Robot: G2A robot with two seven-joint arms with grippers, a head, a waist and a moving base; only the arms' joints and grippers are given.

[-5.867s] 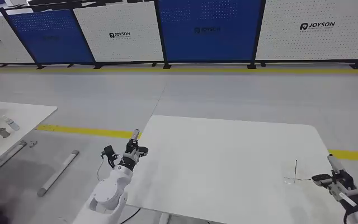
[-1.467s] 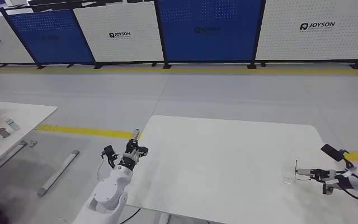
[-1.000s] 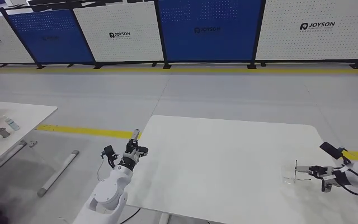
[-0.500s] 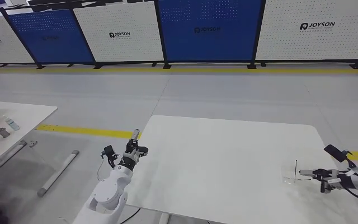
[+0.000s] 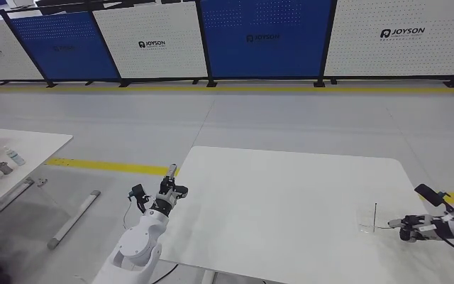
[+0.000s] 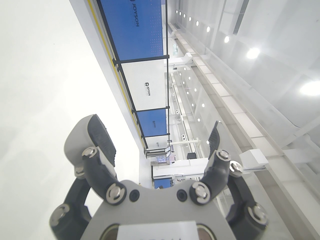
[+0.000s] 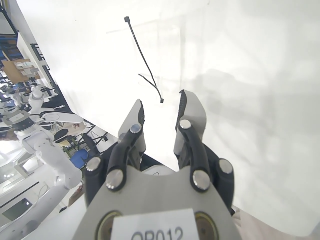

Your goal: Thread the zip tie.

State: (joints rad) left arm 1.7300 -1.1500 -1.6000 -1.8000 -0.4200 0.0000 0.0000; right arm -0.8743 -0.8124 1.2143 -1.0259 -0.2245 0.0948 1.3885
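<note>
From where I stand, everything hangs on the right-hand corner of the white table. The black zip tie lies flat there, close to the near edge. The right gripper is just beside it and the left gripper is well apart, off the opposite edge. So the right arm is plainly the nearer one, and I judge the first pick to be its job.

In the right wrist view, the right gripper has its fingers spread and grips nothing. The zip tie runs away from it almost straight ahead. One small square end sits right at the gap between the fingertips, and the other square head is far out along the strand. A shorter strand forks off near the gripper. I cannot tell whether this is one bent tie or two crossing.

The long axis runs roughly along the gripper's reach, not across it. To my eye, a closing pinch would therefore catch the near end from both sides, provided the fingers come low enough to the table.

The left gripper is also spread wide and empty, pointing out along the table's edge toward the room
</note>
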